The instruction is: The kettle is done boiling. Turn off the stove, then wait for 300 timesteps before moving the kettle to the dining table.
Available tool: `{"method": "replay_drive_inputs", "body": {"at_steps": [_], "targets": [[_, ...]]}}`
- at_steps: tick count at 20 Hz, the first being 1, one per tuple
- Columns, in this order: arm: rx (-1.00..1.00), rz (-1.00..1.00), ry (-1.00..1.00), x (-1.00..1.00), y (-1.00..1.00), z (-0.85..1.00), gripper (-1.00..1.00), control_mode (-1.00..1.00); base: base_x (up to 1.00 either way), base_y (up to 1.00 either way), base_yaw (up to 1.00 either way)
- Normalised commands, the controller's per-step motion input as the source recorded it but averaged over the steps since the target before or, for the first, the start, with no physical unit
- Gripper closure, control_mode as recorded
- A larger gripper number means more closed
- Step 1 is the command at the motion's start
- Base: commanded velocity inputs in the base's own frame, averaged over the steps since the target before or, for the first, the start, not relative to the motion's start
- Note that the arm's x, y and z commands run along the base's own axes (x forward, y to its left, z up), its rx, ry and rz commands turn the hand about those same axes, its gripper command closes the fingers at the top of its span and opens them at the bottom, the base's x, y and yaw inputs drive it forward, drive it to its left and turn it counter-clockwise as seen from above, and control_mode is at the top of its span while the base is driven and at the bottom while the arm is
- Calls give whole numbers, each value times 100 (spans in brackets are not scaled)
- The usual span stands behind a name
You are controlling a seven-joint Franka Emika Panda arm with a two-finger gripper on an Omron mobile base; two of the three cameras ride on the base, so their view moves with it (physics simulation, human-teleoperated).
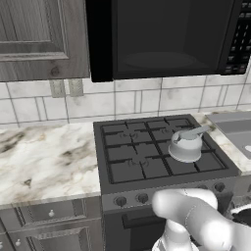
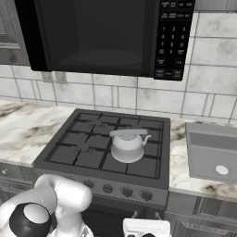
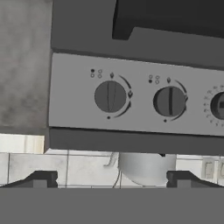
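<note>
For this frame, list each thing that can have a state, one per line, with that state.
kettle: upright on the stove's right-side grates, not held.
stove: no flame visible; knobs appear off.
microwave: door shut.
hand: open, empty, facing the knobs.
cabinet drawer: shut.

Even, diffuse rendered lighting is seen in all three views; no single source can be told. A soft highlight is carried on the domed side of the kettle (image 1: 186, 146), with a faint shadow beneath it on the stove (image 1: 147, 152). The microwave (image 2: 102, 37) interior is rendered very dark, little detail being resolved. Soft, slightly blurred veining is noted on the marble worktop (image 1: 44, 157). In the hand view, ahead of the gripper (image 3: 112, 178), the knobs (image 3: 110, 96) are evenly lit and slightly soft; edge distortion is not evident
</note>
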Motion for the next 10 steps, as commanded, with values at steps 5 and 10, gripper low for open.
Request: {"method": "replay_drive_inputs", "body": {"at_steps": [5,10], "targets": [[-7,0,-3,-16,0,70,-100,-100,0,0,0],[-9,0,-2,-8,0,70,-100,-100,0,0,0]]}}
